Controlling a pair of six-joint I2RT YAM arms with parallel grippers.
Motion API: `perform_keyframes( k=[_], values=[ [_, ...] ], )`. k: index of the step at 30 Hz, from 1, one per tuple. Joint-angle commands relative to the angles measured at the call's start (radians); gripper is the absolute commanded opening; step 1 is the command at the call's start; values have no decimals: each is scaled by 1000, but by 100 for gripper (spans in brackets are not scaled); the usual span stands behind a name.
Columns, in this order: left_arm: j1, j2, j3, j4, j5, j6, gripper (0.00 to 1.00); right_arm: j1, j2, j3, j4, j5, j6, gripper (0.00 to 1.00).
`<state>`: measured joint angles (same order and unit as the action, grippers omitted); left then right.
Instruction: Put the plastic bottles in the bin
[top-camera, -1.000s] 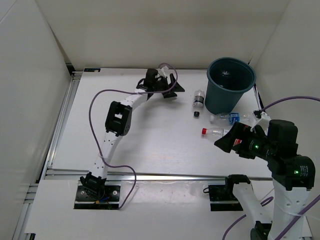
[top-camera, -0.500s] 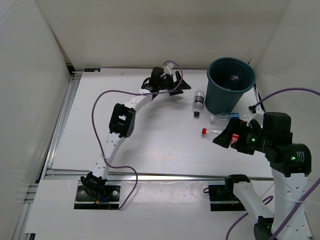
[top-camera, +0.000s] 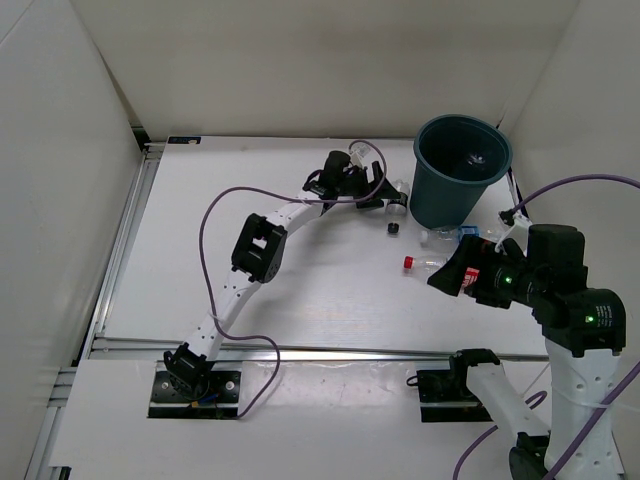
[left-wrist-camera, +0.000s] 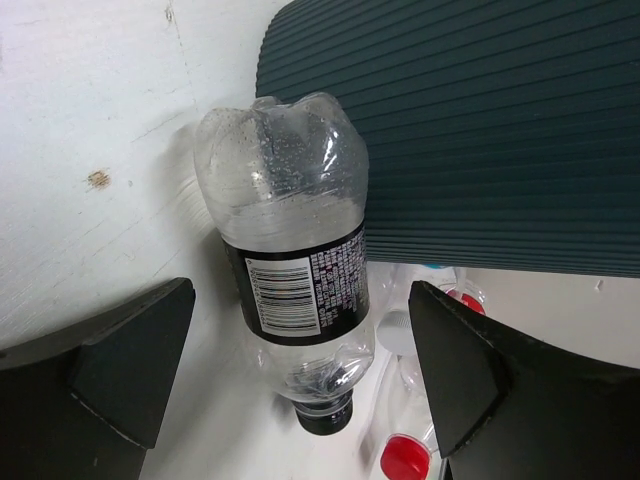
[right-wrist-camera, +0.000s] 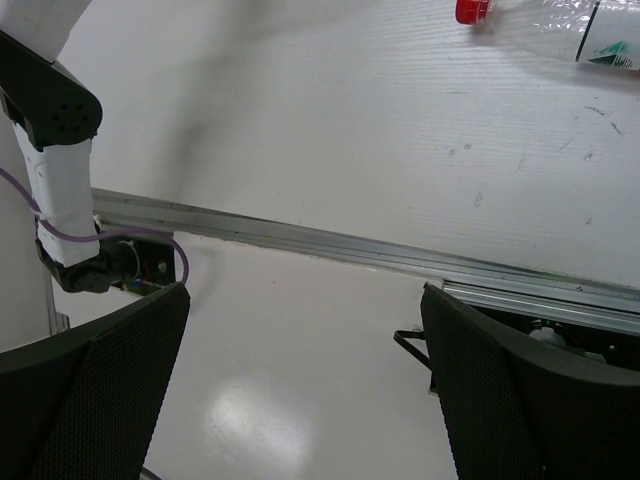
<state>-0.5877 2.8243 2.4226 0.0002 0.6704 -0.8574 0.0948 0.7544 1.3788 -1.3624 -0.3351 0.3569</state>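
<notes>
The metal rail (top-camera: 330, 352) runs along the near edge of the white table (top-camera: 300, 290). Above the table's right part hangs the right gripper (top-camera: 447, 281). Its jaws are spread wide and have hold of nothing; in its wrist view only table, rail and floor lie between the fingers (right-wrist-camera: 90, 400).

Just beyond it a red-capped bottle (top-camera: 425, 263) lies on its side, its cap pointing left. A little further back lies a blue-labelled bottle (top-camera: 457, 236), close to the foot of the bin (top-camera: 450, 205).

The dark teal, ribbed bin stands upright at the far right of the table. To its left the left gripper (top-camera: 386, 194) reaches over a dark-labelled bottle (left-wrist-camera: 300, 270). This bottle lies just beside the bin wall, its dark cap toward the near edge. The jaws stand fully apart on either side of it, clear of its sides and gripping nothing.
</notes>
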Motion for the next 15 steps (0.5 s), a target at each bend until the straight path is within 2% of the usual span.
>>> perform_keyframes(
  k=[1, 15],
  values=[
    [-15, -5, 4, -9, -17, 4, 100, 6, 3, 32, -83, 13, -24, 100],
    [-53, 58, 36, 10, -57, -64, 100, 25, 3, 23, -83, 62, -15, 100]
  ],
)
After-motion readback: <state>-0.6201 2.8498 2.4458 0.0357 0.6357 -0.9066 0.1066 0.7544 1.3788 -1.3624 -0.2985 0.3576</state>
